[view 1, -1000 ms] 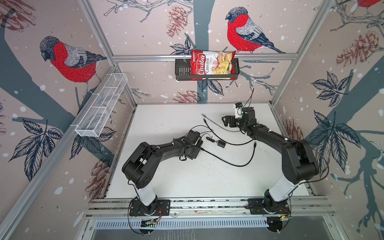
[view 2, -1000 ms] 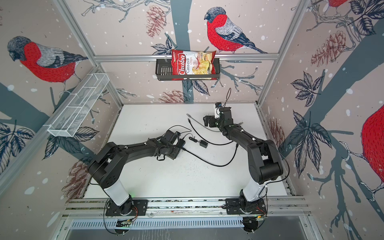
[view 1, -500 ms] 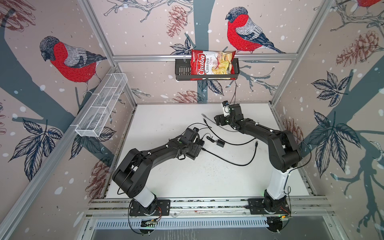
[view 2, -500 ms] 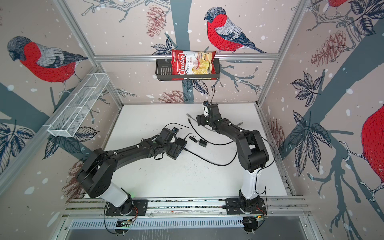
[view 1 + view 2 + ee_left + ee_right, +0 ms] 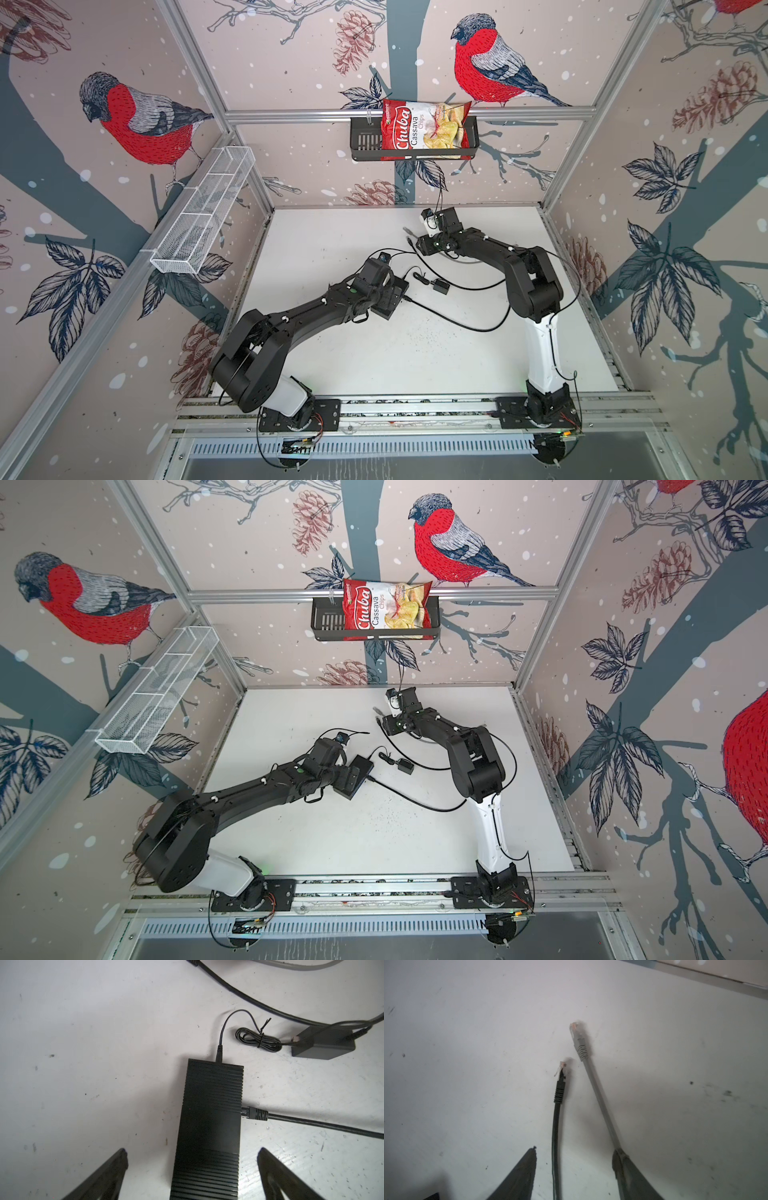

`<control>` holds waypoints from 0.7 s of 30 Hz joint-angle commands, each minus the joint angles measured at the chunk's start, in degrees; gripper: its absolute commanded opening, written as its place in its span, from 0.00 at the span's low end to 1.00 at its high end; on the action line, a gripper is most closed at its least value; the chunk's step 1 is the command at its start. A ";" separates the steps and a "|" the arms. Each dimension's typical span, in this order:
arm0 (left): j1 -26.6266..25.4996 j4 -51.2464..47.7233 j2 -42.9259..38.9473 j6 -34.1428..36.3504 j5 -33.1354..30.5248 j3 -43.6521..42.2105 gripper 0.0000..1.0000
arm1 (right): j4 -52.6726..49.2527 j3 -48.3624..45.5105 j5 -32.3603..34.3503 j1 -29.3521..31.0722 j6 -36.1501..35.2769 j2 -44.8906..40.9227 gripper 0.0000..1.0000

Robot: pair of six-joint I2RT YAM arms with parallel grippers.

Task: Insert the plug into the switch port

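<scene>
The flat black switch (image 5: 209, 1126) lies on the white table, left of middle in both top views (image 5: 397, 291) (image 5: 360, 769). My left gripper (image 5: 192, 1150) stands open astride it, with a gap on each side. A black cable plug (image 5: 254, 1114) sits in the long edge; the switch port sockets themselves are hidden from above. My right gripper (image 5: 575, 1149) is open low over the table at the back middle (image 5: 422, 245). A black cable (image 5: 555, 1136) runs between its fingers to a free black plug (image 5: 560, 1072). A grey plug (image 5: 578, 1039) lies beside it, its cable against one finger (image 5: 623, 1165).
A small black power adapter (image 5: 440, 286) with a bundled cord (image 5: 257, 1040) lies right of the switch. Black cable loops (image 5: 478, 328) cross the table's middle. A chip bag in a black basket (image 5: 424, 131) hangs on the back wall, and a wire shelf (image 5: 203, 216) on the left wall.
My right arm has swung left across the back of the table to the two free plugs and its jaws have narrowed. The left jaws have opened wider over the switch.
</scene>
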 commanded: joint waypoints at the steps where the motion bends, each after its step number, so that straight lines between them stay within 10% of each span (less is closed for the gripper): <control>1: 0.20 2.87 -1.19 -2.80 -0.31 -0.52 0.96 | -3.10 2.76 -0.84 0.72 -1.85 2.46 0.59; 21: 1.07 3.99 -4.51 -4.20 0.06 -2.66 0.96 | -9.93 12.89 3.52 2.23 -5.06 12.04 0.22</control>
